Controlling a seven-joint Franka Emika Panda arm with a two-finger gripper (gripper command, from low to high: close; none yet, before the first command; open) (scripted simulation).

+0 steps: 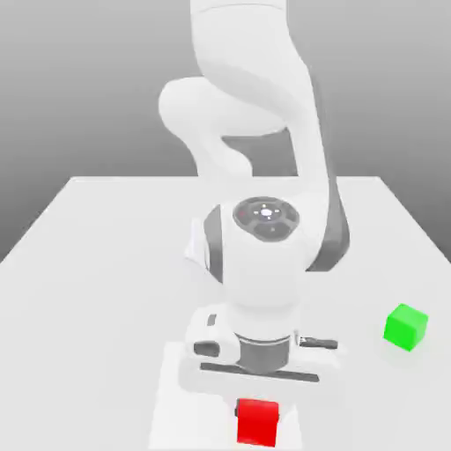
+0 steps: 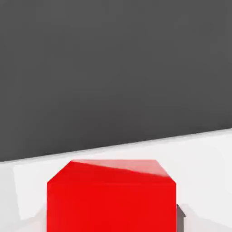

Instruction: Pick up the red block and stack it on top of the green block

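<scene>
Two blocks: you had one red and one green on a white table (image 1: 79,264).
Red block (image 1: 257,421): it sat near the front edge of the table, upright, square to the camera, directly under the hand of your arm.
Red block, hand view (image 2: 111,199): it stood close before the lens, top face and one side face showing, with white table around it and a dark grey backdrop beyond.
Green block (image 1: 405,327): it rested on the table toward the exterior view's right, well apart from the red block, with nothing on top of it.
Gripper (image 1: 257,407): your hand pointed down over the red block; the fingers stood well apart, and the block lay between them. A dark finger tip (image 2: 181,216) touched the block's side in the hand view.
Grip: closed on the red block, which still appeared to rest on the table.
Arm (image 1: 260,255): white, bent forward and low from its base at the far side of the table.
</scene>
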